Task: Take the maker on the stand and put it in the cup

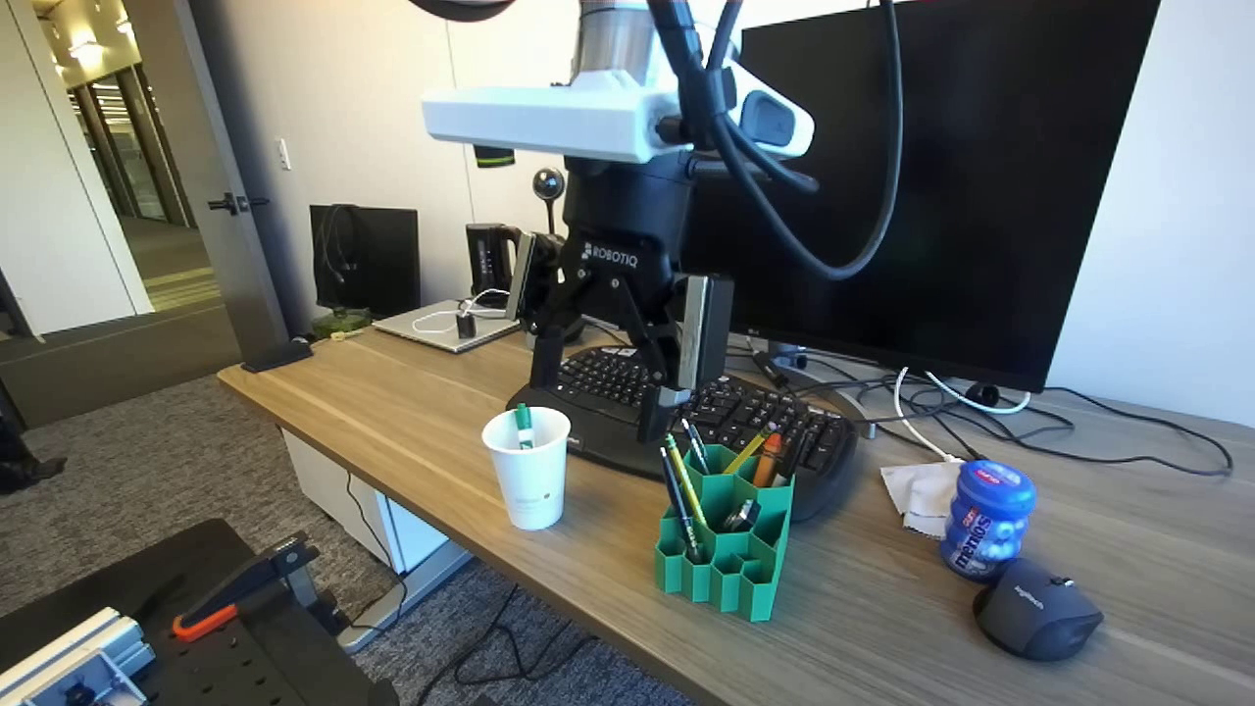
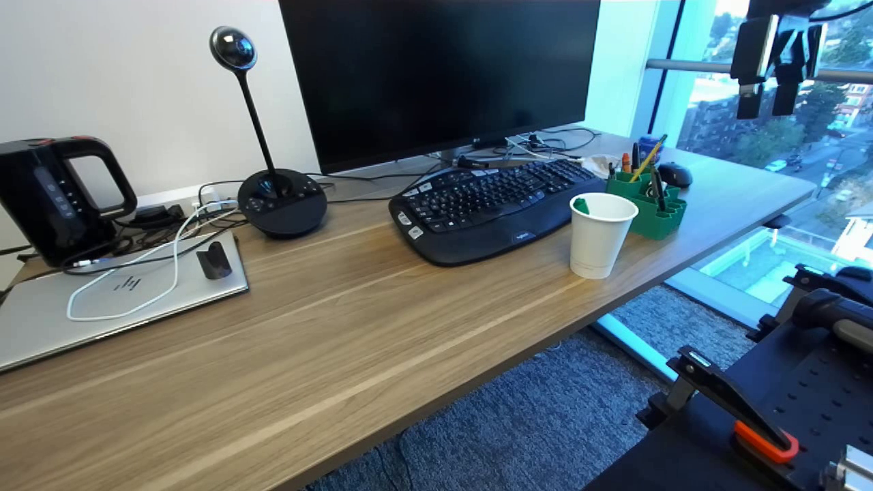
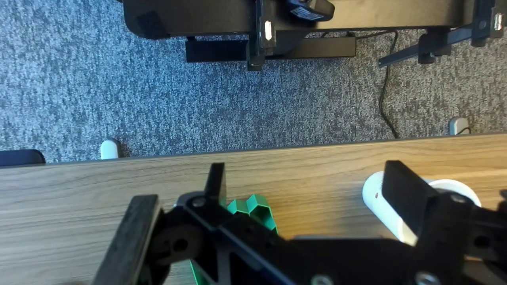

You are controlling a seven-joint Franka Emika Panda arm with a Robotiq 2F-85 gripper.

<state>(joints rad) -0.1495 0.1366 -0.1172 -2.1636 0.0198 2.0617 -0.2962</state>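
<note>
- The slim green marker pen (image 1: 526,428) stands slightly tilted inside the small tapered white cup (image 1: 530,490), just left of lower centre in an exterior view.
- Just right of lower centre there, the blocky green plastic pen holder (image 1: 771,551) bears slim yellow pencils (image 1: 687,481).
- The black two-fingered gripper (image 1: 598,399) hangs mid-frame above the wood-grain worktop (image 1: 863,598), its fingers (image 1: 545,361) spread apart.

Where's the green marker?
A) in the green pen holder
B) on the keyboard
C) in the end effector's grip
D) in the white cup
D: in both exterior views the green marker shows through the open mouth of the white cup.
</note>
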